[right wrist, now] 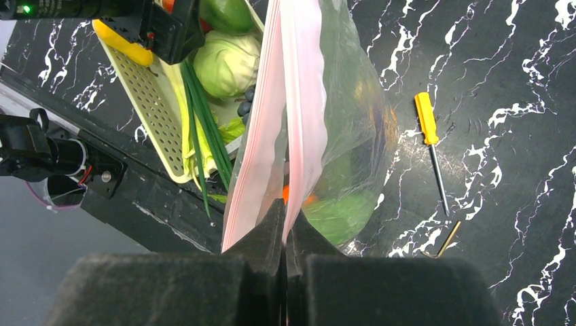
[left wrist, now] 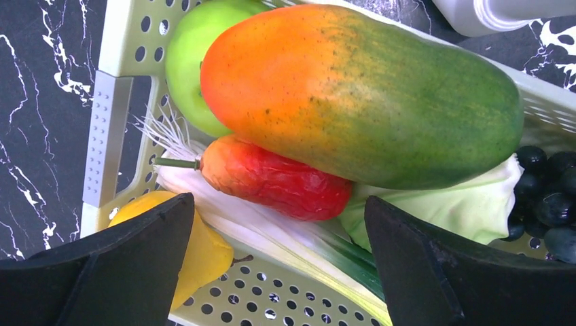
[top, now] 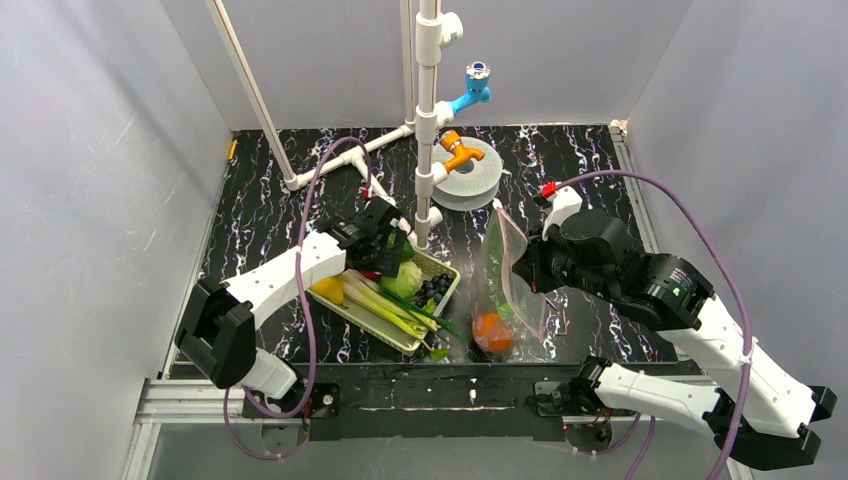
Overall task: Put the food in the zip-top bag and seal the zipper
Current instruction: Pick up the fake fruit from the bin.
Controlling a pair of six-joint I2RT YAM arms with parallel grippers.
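My right gripper is shut on one lip of the pinkish-red zipper and holds the clear zip-top bag upright with its mouth open. An orange round fruit and something green lie in the bag's bottom. My left gripper hangs open over the pale green basket, with nothing between its fingers. Below it lie a red piece, a yellow fruit, a large orange-green mango, a green apple, a leek and a cabbage.
A yellow-handled screwdriver and a small hex key lie on the black marbled table right of the bag. A white pipe frame with blue and orange valves and a grey tape roll stand behind. Dark grapes sit in the basket.
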